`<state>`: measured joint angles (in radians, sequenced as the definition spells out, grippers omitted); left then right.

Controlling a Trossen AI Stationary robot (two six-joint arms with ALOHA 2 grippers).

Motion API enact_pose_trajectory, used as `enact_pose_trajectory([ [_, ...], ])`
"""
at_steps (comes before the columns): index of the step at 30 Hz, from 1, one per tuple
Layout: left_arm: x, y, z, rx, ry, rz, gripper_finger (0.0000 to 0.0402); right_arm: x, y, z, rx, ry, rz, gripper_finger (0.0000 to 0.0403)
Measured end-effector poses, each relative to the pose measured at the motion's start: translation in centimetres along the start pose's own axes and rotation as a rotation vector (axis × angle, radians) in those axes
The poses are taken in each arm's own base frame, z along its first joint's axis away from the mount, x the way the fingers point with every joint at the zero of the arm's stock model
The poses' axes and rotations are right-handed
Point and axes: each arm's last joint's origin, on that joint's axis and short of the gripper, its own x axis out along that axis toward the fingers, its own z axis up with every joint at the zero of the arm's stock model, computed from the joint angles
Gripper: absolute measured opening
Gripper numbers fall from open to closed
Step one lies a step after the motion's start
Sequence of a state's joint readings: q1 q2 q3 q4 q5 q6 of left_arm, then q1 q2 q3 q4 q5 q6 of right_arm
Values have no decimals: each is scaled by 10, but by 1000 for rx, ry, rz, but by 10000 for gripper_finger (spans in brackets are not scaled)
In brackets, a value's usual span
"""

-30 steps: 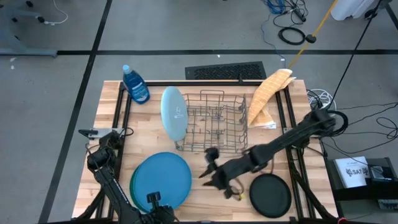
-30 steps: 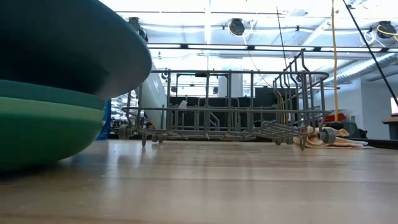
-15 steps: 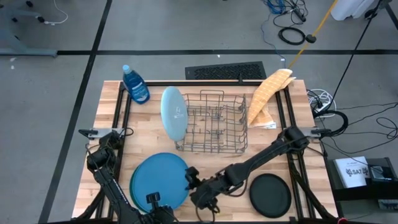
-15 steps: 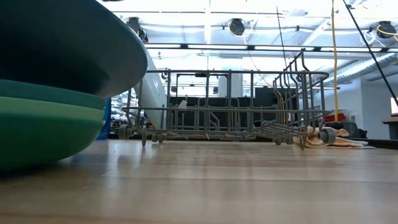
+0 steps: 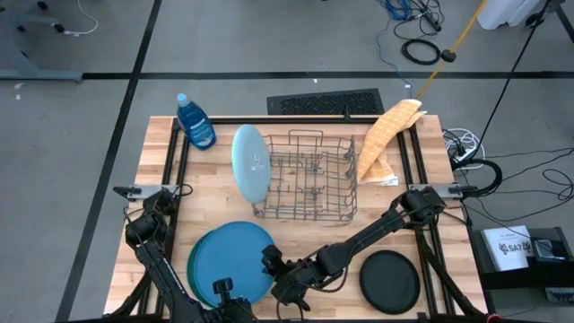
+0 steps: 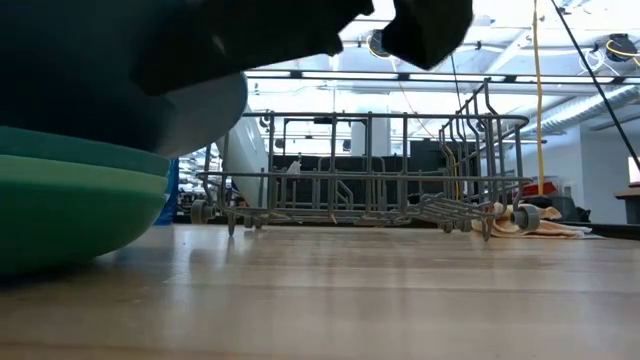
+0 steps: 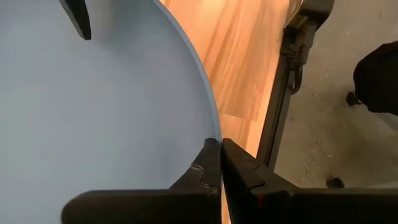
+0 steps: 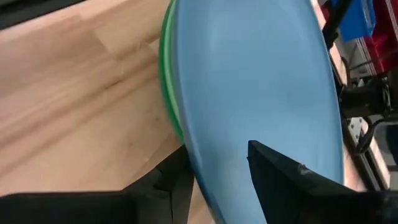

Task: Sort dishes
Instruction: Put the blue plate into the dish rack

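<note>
On your far left, the blue soap bottle (image 5: pixel 195 123) lies at the far left corner of the wooden table (image 5: pixel 430 224), well apart from both grippers. At the near left, the left gripper (image 7: pixel 221 163) sits at the near edge of the stack of plates (image 5: pixel 229 262), its fingers pressed together with the rim of the top blue plate (image 7: pixel 93 112) just beside them; you cannot tell whether that rim is pinched between them. Under that blue plate you can see a teal and a green plate (image 6: pixel 70 205) edging out.

Further in, the light blue plate (image 5: pixel 250 164) stands on edge against the left side of the grey wire rack (image 5: pixel 309 175), which sits mid-table.

Your right gripper (image 8: pixel 217 165) reaches across from the right to the stack's right edge. Its fingers are apart, one on either side of the blue plate's rim, the upper finger lying over the plate's face, the lower one beneath the rim. Whether they press on it is not clear.

To the right, the black plate (image 5: pixel 389 281) lies flat near the near right corner, beside the right arm. A tan cloth (image 5: pixel 384 136) lies at the far right.
</note>
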<state>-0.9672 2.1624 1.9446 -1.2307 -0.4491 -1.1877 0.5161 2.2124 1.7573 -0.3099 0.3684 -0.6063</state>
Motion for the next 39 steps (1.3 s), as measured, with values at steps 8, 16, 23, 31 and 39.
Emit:
enact_pose_trajectory([
  [8,1,-2,2,9,-15,-17,0,-3,1,4,-49,-24,-5,60],
  [16,0,-1,2,41,-25,-6,0,-7,8,9,-136,-19,-18,16],
  [23,1,-1,4,33,-45,1,70,-7,7,12,-124,-51,-35,6],
  [31,2,0,5,24,-47,6,203,-7,6,13,-113,-51,-48,6],
  [39,7,4,11,-32,-22,14,118,-10,10,17,-141,-72,-50,5],
])
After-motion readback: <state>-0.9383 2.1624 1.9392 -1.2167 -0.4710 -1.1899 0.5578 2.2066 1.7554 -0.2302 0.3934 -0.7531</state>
